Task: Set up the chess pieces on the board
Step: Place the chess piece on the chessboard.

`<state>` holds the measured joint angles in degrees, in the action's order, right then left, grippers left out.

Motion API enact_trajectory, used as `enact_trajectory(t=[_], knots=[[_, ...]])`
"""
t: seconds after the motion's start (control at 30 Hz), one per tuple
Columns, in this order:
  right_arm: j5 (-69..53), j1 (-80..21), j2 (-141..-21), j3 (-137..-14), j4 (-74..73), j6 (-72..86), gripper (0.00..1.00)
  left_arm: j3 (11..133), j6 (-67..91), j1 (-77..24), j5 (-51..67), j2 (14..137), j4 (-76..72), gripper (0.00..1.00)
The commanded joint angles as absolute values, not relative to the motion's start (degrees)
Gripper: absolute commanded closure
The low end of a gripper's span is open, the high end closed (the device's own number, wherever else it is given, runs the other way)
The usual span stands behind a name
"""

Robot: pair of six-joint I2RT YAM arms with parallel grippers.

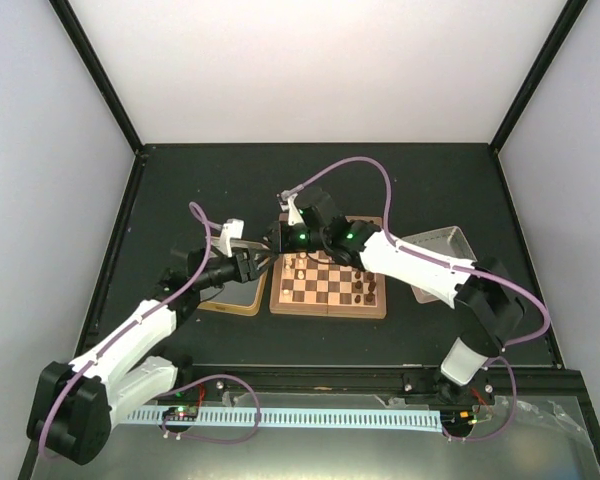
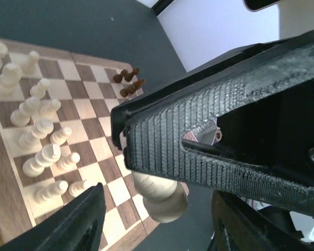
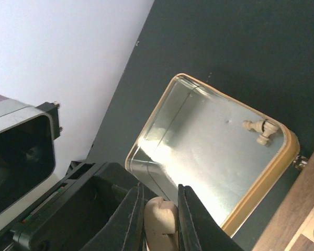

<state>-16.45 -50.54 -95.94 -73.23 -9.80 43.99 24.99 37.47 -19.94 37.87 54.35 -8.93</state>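
The right end effector (image 3: 159, 194) is clenched on a cream piece (image 3: 161, 222). The piece sits between the two fingers just behind their tips. Its long axis runs along the fingers, with a rounded end toward the tips, and the other end is cut off by the frame. This end effector hangs over the gold-rimmed tin (image 3: 199, 157), which lies on the dark worktop (image 1: 180, 180) just left of the board (image 1: 325, 311).

A loose piece (image 3: 261, 130) lies on its side on the tin floor near one corner. Whether it is one chessman or two touching, I cannot tell.

The left end effector (image 1: 255, 262) is released, with its jaws well apart. It is over the tin's far end, near the board's left edge and just beside the right end effector. In its wrist view a close piece (image 2: 159, 201), also cream, shows below a finger of the right end effector. It is tilted, with its round base toward the lower right and its upper part hidden behind that finger. The left end effector's own fingers are on either side of it. Whether this is the piece the right arm holds, I cannot tell.

On the board, cream pieces (image 2: 32, 138) stand upright in two rows along the left side. A few dark pieces (image 2: 126, 77) stand near the right side. A silver tray (image 1: 442, 243) lies right of the board, on its far side.
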Motion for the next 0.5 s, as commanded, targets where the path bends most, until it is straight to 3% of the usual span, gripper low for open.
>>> enact_trajectory(t=[0.0, 0.27, 0.47], knots=[[-19.2, -50.6, -93.5, -72.0, -6.7, 45.6, 0.89, 26.2, 38.1, -20.0, 39.6, 52.9, -13.3, 0.50], [-20.4, -50.6, -91.6, -70.5, -6.6, 44.9, 0.87, 26.0, 37.3, -20.0, 38.7, 52.5, -14.0, 0.81], [-21.6, -50.4, -89.2, -72.1, -11.2, 38.6, 0.77, 25.9, 31.6, -20.4, 42.4, 52.4, -15.8, 0.94]])
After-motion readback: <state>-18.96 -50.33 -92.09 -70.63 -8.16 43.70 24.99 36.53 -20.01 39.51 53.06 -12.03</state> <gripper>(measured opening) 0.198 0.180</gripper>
